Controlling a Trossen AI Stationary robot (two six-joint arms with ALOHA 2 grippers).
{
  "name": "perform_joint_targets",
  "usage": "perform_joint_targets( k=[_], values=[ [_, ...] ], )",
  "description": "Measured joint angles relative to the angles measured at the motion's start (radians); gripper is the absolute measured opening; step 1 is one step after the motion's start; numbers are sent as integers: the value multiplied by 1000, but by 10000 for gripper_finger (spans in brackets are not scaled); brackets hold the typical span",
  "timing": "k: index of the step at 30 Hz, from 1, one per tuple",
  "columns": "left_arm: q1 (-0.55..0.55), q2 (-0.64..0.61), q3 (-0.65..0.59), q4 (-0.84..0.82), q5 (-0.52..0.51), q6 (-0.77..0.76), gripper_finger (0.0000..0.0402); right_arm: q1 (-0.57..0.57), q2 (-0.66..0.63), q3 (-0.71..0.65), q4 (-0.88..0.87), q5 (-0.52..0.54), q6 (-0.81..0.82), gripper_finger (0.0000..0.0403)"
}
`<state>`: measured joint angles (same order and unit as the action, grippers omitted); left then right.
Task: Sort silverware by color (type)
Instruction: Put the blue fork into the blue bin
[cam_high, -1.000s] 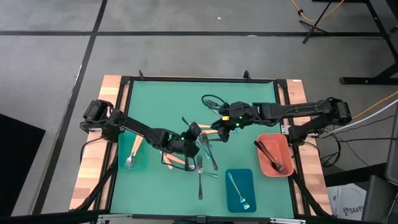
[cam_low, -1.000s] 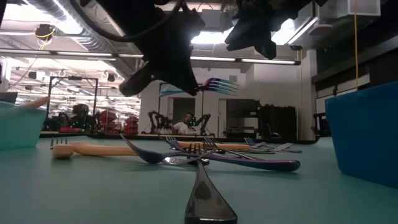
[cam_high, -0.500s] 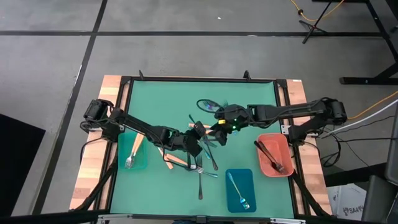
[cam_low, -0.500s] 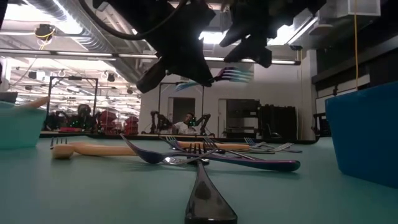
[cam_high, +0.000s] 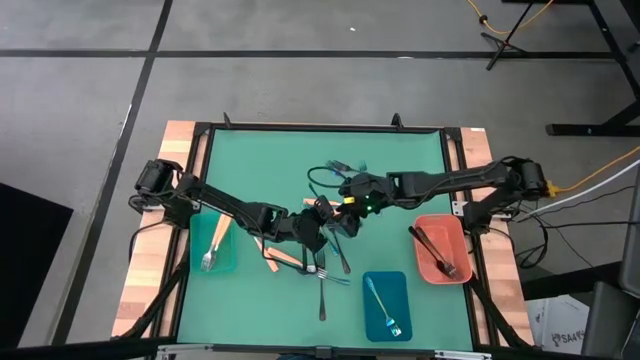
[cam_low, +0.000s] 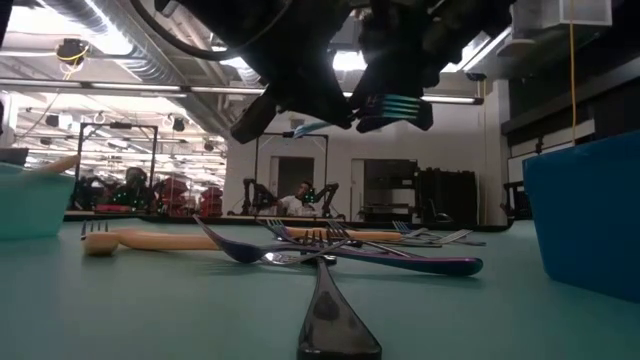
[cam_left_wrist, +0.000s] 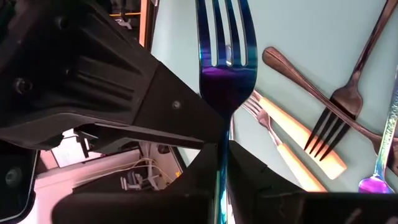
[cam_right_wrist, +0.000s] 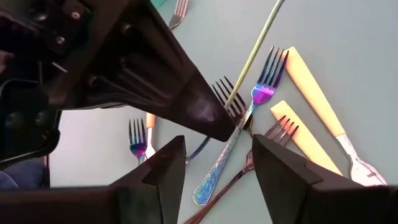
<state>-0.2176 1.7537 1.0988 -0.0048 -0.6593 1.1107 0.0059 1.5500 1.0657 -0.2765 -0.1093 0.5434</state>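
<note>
Handing the fork across above the pile

My left gripper (cam_high: 322, 207) fingers pinch the iridescent fork (cam_left_wrist: 222, 74) mid-desk; right gripper (cam_high: 347, 196) fingers gape, probably astride its handle. I'd close squarely before releasing.

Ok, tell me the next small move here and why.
Probably the right gripper should ease its open fingers around the iridescent fork and close. The left gripper grips that fork aloft, and the two grippers meet above the pile, so a handover toward the blue tray seems due.
</note>
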Motion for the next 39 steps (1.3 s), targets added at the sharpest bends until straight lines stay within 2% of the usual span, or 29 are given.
perform_joint_targets(
  k=[7,11,23,32,39],
  values=[
    [1,0,0,-3,18,0,13,0,31,0,33,-4,0,177],
    [1,0,0,3,24,0,13,0,40,0,71,-49,0,177],
    [20,-1,0,10,34,0,13,-1,40,0,66,-76,1,172],
    [20,-1,0,9,46,0,14,-1,40,0,57,-73,2,91],
    [20,-1,0,4,42,-2,34,0,40,-2,52,-60,-1,46]
  ],
)
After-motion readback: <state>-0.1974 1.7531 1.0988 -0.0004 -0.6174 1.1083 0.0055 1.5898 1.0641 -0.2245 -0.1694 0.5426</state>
